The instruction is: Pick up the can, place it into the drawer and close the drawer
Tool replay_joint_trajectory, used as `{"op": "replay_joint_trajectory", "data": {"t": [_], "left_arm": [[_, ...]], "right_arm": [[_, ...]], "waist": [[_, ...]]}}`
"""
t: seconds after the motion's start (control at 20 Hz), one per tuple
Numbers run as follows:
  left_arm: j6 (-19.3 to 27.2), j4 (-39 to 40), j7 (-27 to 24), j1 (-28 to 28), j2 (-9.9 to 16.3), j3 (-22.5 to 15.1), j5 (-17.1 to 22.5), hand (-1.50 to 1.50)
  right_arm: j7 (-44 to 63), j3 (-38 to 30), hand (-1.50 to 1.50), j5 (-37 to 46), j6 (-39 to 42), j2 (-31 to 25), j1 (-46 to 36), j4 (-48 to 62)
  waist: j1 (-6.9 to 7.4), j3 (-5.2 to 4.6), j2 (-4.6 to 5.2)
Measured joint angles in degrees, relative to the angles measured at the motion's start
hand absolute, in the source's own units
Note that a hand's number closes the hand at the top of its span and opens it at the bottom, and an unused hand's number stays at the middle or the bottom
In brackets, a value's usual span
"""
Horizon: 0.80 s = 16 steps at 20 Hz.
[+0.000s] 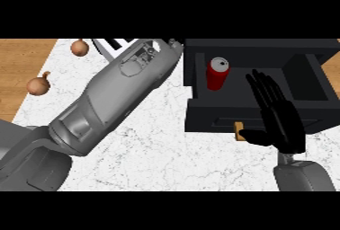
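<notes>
Two brown onions sit at the far left: one onion (80,47) on the white marble counter (166,157) near its far edge, the other onion (38,85) nearer, straddling the counter's left edge and the wooden floor (20,72).

The right hand (282,120) is showing glossy black, slender segmented fingers, joining a smooth grey forearm (302,176). The left forearm (113,99) is showing a bulky grey shell with recessed panels.
</notes>
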Motion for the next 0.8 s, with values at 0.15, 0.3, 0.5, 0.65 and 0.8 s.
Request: {"op": "replay_joint_trajectory", "data": {"t": [0.15,0.3,0.5,0.65,0.8], "left_arm": [[0.49,-5.04,2.51,3.18,2.28,-1.10,-1.29,-1.50],[-0.02,-8.81,5.46,3.78,5.44,-1.28,-2.10,-1.50],[-0.73,-13.42,8.01,5.95,9.01,-1.40,-2.85,-1.50],[-1.11,-17.20,10.05,7.90,11.38,-1.92,-3.39,-1.50],[-0.84,-20.85,12.21,9.36,13.33,-2.39,-3.99,-1.50]], "right_arm": [[-1.32,-1.30,-1.50,1.16,-3.18,0.17,-2.46,5.21],[-2.27,-2.74,-1.50,2.75,-6.93,0.53,-6.05,11.19],[-2.99,-4.44,-1.50,4.77,-10.55,0.43,-10.56,18.45],[-3.91,-5.66,-1.50,5.60,-12.49,-0.07,-13.51,23.35],[-3.95,-7.11,-1.50,6.88,-15.09,-0.30,-17.17,29.26]], "waist": [[0.65,-0.41,-0.56],[0.96,-0.79,-0.87],[1.45,-1.17,-1.12],[2.00,-1.33,-1.29],[2.45,-1.21,-1.15]]}}
